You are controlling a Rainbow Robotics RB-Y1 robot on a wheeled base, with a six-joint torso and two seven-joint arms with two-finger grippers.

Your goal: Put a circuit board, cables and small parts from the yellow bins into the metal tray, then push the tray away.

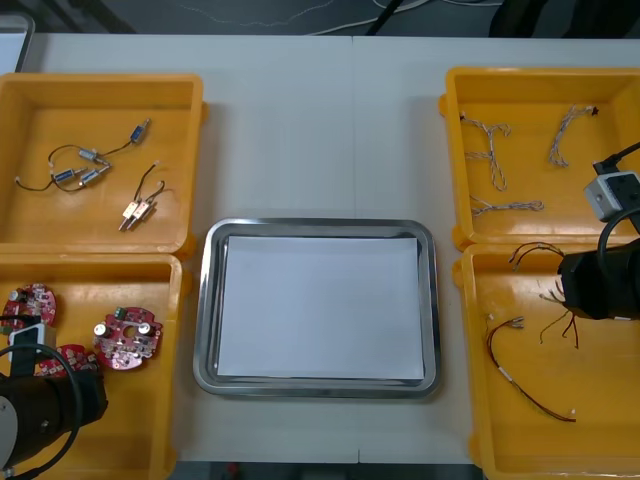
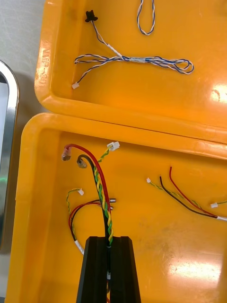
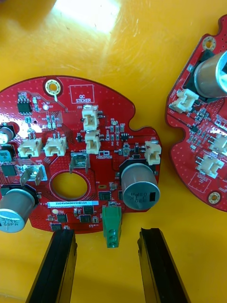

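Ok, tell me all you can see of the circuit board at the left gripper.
The circuit board is round and red, with a hole at its middle, white sockets, silvery cylinders, a green plug at its edge and a white label strip. It lies flat, parts up, on the yellow bin's floor. The left gripper is open before it, one finger each side of the green plug. A second board lies beside it, apart.

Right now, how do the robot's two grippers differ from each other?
The left gripper is open at the edge of a red circuit board; the right gripper is shut on a red and yellow cable. The left gripper is over the near left yellow bin, the right gripper over the near right yellow bin. Both have black fingers.
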